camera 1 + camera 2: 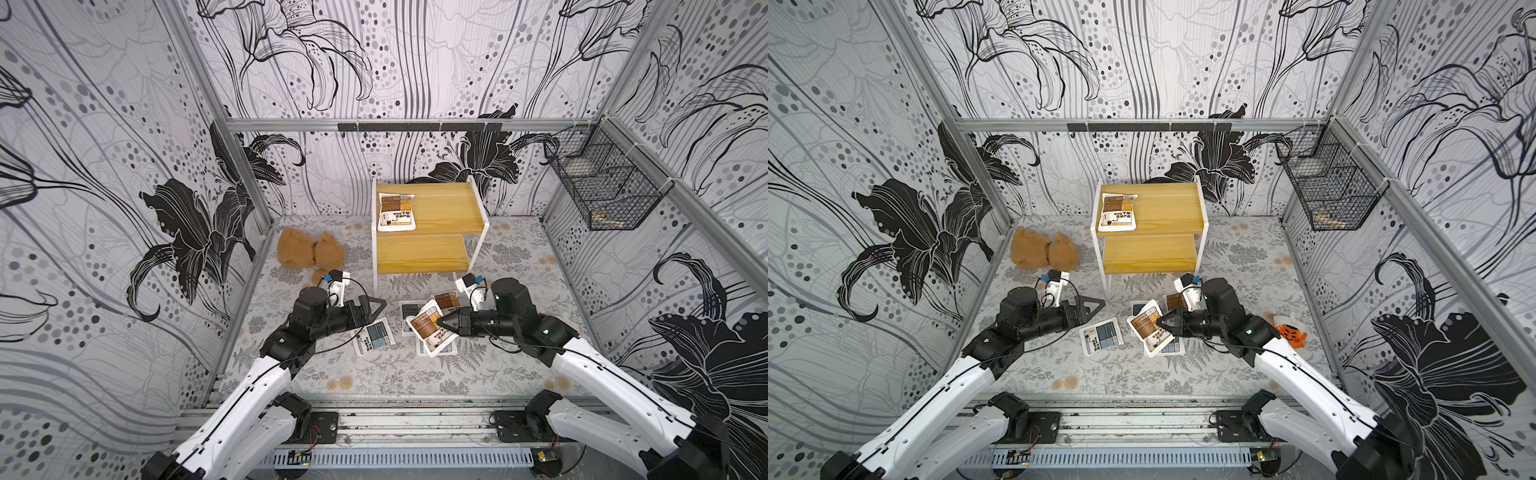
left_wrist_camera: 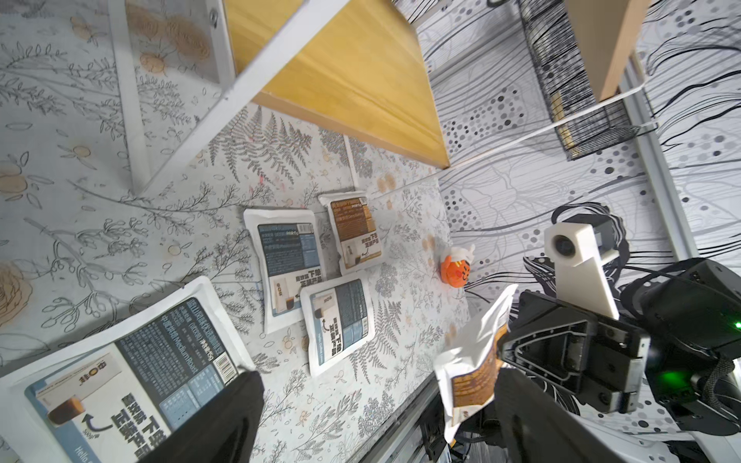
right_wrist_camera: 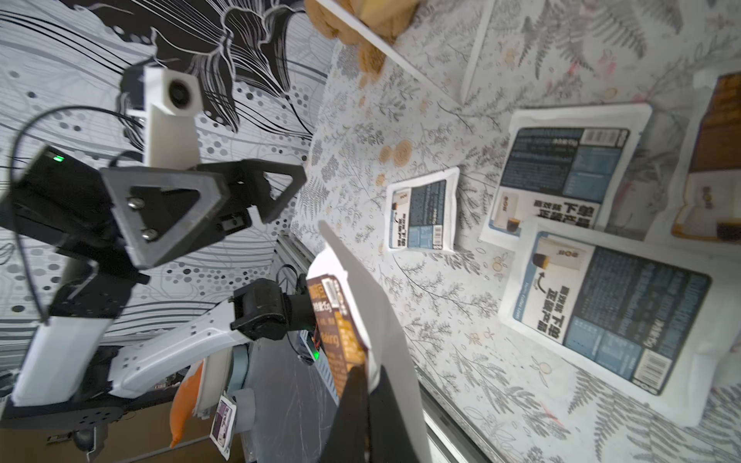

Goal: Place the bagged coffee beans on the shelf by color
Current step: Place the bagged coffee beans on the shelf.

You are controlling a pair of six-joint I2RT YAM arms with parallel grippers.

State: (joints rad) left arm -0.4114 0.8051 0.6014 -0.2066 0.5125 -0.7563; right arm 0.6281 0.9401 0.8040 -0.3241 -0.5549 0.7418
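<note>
Beneath the right gripper [image 1: 443,322], clamped on a brown pouch [image 1: 424,326], a blue pouch [image 1: 410,311] partly covered, left gripper [image 1: 375,306] jaws wide.

Yellow two-step shelf [image 1: 449,212] with a white frame. First brown pouch [image 1: 397,212] lies flat on its upper board. Second brown pouch [image 1: 426,328] hangs tilted, pinched in the right gripper [image 1: 441,322]. Third brown pouch [image 1: 448,300] and three blue-grey pouches [image 2: 132,381] [image 2: 288,260] [image 2: 341,316] lie flat in front of the shelf.

Legible in the left wrist view on the nearest blue-grey pouch [image 2: 132,373]: "Medium Roast" and, along its edge, "Hello"; in a top view, on the brown-orange pouch [image 1: 397,212] atop the shelf [image 1: 449,208]: bold black "下单".
</note>
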